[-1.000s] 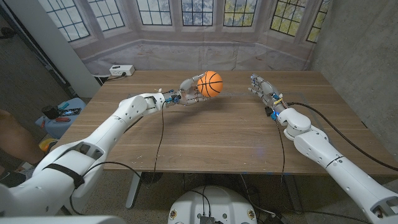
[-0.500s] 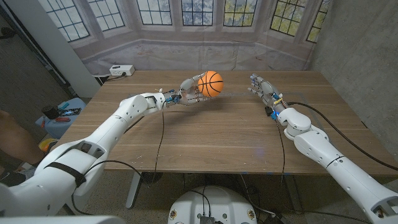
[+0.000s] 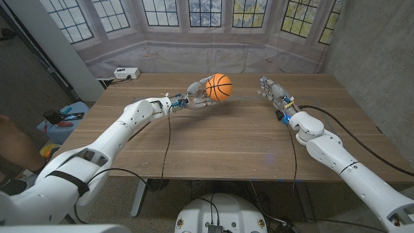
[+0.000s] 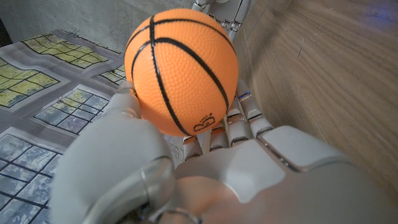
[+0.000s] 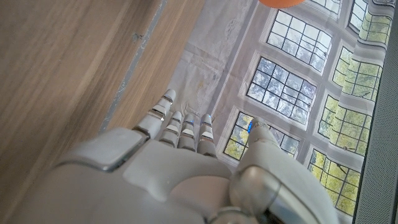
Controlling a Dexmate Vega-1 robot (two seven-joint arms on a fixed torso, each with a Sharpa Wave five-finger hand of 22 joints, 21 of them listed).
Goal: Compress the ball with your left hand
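You're cradling the ball (image 3: 218, 87) in your left hand (image 3: 197, 96), and the left wrist view is showing it well: the orange ball with black seams is sitting in the cup of the hand, thumb (image 4: 118, 162) pressing in on one side, fingers (image 4: 239, 118) wrapping under and around the other. It's looking round, with no dent that can be made out. In the head view the hand is carrying the ball above the wooden table (image 3: 220, 145), over the far half, at about eleven o'clock from the table's middle. The ball is clear of the wood. Most of the hand itself is showing to the left of the ball in the head view.

Your left arm is stretching in from seven o'clock, long and nearly straight, its cable trailing down toward the near edge.

Over at one o'clock, your right hand (image 3: 272, 89) is gripping nothing, fingers extended together and pointing toward the far edge. The right wrist view is showing those fingers (image 5: 180, 130) straight and close beside each other, the thumb (image 5: 261, 140) set apart, with a sliver of orange cut off at the picture's rim. That hand isn't touching the table.

A white power strip (image 3: 126, 73) is lying at the far left corner.
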